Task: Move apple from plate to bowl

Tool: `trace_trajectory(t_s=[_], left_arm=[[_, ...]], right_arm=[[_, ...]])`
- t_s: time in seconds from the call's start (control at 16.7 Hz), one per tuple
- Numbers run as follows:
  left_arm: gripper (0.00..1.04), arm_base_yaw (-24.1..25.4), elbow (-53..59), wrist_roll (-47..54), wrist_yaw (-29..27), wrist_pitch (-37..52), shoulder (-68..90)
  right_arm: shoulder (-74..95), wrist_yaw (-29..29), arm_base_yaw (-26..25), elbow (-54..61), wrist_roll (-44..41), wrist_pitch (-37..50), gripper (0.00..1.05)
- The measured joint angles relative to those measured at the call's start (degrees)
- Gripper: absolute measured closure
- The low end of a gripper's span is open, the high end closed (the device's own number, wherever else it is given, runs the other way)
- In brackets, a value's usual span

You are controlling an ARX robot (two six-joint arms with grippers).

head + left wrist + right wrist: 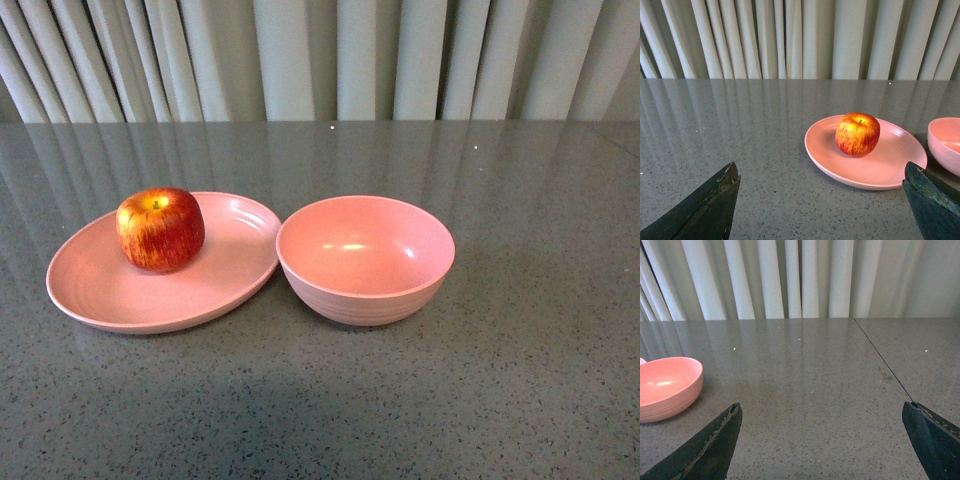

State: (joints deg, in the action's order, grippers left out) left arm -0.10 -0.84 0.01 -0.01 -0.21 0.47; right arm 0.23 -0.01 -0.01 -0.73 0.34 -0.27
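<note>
1. The left tool is hanging wide open and empty, facing the apple.
2. The apple is sitting on the plate, at the left of the counter.
3. The bowl, just beside the plate, is lying empty.
4. The right tool is gaping open, holding nothing.
5. The pickup isn't started yet; next, I reckon, the left tool is needing to reach in and close around the apple.

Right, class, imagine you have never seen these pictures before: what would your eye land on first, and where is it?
The red and yellow apple stands out first, sitting upright on the wide pink plate at the left of the grey speckled table. Next comes the deeper pink bowl, empty, close beside the plate on its right.
</note>
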Motion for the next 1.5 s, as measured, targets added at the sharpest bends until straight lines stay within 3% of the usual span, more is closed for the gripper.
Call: trace_trajectory(t_s=[0.06, 0.18, 0.36, 0.6, 0.72, 0.78, 0.96, 1.5], left_arm=[[0.07, 0.0, 0.0, 0.0, 0.0, 0.0, 0.0], [0.07, -3.0, -5.1, -2.2, -8.0, -13.4, 6.9], [0.07, -3.5, -7.3, -2.8, -9.3, -11.1, 10.5], [0.07, -5.2, -12.5, -0.4, -4.2, 10.0, 30.8], [0.07, -6.7, -19.5, 2.7, 2.8, 23.2, 47.8], [0.07, -6.7, -21.9, 3.6, 5.4, 25.5, 53.2], [0.07, -7.4, -31.3, 6.2, 12.0, 27.6, 71.3], [0.07, -4.0, -43.3, 7.5, 18.6, 24.0, 90.6]], right_arm=[[0.0, 0.0, 0.0, 0.0, 0.0, 0.0, 0.07], [0.0, 0.0, 0.0, 0.0, 0.0, 0.0, 0.07], [0.0, 0.0, 0.0, 0.0, 0.0, 0.0, 0.07], [0.0, 0.0, 0.0, 0.0, 0.0, 0.0, 0.07], [0.0, 0.0, 0.0, 0.0, 0.0, 0.0, 0.07], [0.0, 0.0, 0.0, 0.0, 0.0, 0.0, 0.07], [0.0, 0.0, 0.0, 0.0, 0.0, 0.0, 0.07], [0.0, 0.0, 0.0, 0.0, 0.0, 0.0, 0.07]])
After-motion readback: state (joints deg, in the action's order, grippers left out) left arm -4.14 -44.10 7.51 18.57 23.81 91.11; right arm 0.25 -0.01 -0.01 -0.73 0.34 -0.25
